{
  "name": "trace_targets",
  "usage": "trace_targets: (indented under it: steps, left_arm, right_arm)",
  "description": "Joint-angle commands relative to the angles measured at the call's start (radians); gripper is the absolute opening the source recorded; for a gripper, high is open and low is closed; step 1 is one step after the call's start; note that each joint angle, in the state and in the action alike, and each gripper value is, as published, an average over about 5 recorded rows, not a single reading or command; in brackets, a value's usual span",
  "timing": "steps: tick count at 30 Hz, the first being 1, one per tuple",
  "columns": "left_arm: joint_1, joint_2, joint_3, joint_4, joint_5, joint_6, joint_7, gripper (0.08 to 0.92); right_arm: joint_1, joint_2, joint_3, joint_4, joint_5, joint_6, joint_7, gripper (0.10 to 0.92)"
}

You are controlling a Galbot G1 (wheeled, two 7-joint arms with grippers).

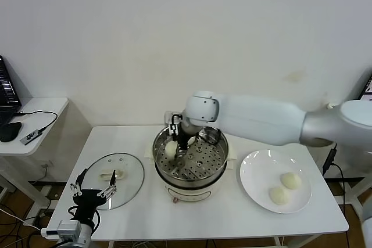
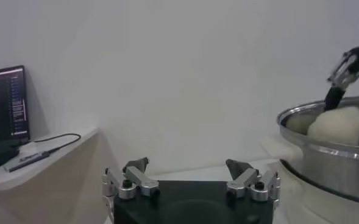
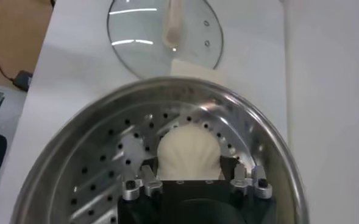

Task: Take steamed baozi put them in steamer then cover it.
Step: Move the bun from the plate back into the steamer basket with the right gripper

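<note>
A shiny perforated steel steamer [image 1: 200, 158] sat mid-table on a cream pot. The right gripper [image 1: 176, 143] reached inside it, fingers pinching a smooth, pale, rounded baozi [image 3: 188, 153]; the right wrist view showed its soft domed top. Two more buns [image 1: 285, 188] lay on a white plate [image 1: 254, 173]. The glass cover [image 1: 129, 175] rested flat nearby. The left gripper [image 1: 92, 192] waited raised beside it, fingers spread.

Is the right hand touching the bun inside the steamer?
Touching. The right wrist view shows the right hand with fingers pressed against both sides of the bun, over the steamer floor.
</note>
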Motion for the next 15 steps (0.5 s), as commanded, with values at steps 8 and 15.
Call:
trace_targets:
  steps: [8,15]
  left_arm:
    - [-0.002,0.0,0.004,0.003,0.0,0.0,0.0,0.823]
    - [0.0,0.003,0.004,-0.004,0.0,0.0,0.001,0.823]
  right_arm:
    - [-0.029,0.05,0.001,-0.055,-0.02,-0.018,0.021,0.772]
    - [0.048,-0.041,0.014,0.016,-0.047,0.016,-0.109,0.822]
